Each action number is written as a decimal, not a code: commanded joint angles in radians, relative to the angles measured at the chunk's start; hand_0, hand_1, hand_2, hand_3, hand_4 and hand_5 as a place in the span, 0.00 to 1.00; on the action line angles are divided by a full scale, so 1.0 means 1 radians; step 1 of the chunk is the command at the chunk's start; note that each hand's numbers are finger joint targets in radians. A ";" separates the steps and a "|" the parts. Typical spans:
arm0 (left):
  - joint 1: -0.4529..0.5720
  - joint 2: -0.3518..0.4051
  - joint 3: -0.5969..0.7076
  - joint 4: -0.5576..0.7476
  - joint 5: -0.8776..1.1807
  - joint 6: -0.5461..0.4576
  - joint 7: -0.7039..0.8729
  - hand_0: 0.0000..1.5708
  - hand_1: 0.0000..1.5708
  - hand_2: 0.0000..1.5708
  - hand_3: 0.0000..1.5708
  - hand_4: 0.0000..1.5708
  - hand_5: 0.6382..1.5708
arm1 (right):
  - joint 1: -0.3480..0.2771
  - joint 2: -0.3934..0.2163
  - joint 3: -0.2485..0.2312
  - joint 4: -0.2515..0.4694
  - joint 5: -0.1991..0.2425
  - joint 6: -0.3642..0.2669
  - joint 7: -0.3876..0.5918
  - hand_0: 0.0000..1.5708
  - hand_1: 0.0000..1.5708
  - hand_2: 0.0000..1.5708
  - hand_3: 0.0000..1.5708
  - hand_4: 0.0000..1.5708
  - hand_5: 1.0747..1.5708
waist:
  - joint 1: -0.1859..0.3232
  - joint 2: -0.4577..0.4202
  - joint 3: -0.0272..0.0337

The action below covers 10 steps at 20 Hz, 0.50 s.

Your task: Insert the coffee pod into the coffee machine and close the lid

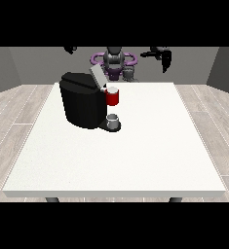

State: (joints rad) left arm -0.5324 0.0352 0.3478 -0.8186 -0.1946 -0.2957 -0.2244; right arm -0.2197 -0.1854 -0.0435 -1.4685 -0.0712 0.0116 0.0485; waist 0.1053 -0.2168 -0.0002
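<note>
Coffee machine (83, 103): black, on the white table (135, 155), at about 10 o'clock from table centre.
Lid (96, 76): tilted up, open.
Coffee pod: cannot make it out.
Red holder (113, 97): at machine's front, above a grey cup (113, 118).
Hand at the view's right (164, 58): raised at 1 o'clock, fingers hanging relaxed, holding nothing.
Hand at the view's left (70, 49): raised at 11 o'clock, cannot tell.

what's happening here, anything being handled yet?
Nothing is being handled. The black coffee machine stands on the white table with its lid tilted open. A red part shows at its front, above a small grey cup on the base. Both hands are raised, away from the machine: the hand at the view's right hangs up high, the hand at the view's left barely shows at the top. The lid is not yet closed.
</note>
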 commanded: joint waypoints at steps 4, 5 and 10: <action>0.129 -0.034 -0.089 -0.182 0.074 0.023 0.060 0.00 0.00 0.00 0.00 0.14 1.00 | -0.037 -0.005 0.014 0.026 0.010 0.050 0.014 0.00 0.00 0.00 0.00 0.00 1.00 | 0.025 0.018 0.0004; 0.124 -0.016 -0.057 -0.183 0.061 -0.005 -0.028 0.00 0.00 0.00 0.00 0.07 1.00 | -0.086 -0.012 0.009 0.025 0.025 0.042 -0.016 0.00 0.00 0.00 0.00 0.00 1.00 | 0.019 0.094 0.0002; 0.155 -0.007 -0.091 -0.293 0.101 -0.011 0.064 0.00 0.00 0.00 0.00 0.00 1.00 | -0.140 0.004 -0.047 0.128 0.003 0.028 -0.067 0.00 0.00 0.00 0.00 0.00 1.00 | 0.063 0.146 0.0004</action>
State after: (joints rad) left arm -0.4096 0.0125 0.2674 -1.0513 -0.1073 -0.3049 -0.1538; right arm -0.3033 -0.1762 -0.0533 -1.3862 -0.0509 0.0310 0.0176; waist 0.1592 -0.1404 0.0004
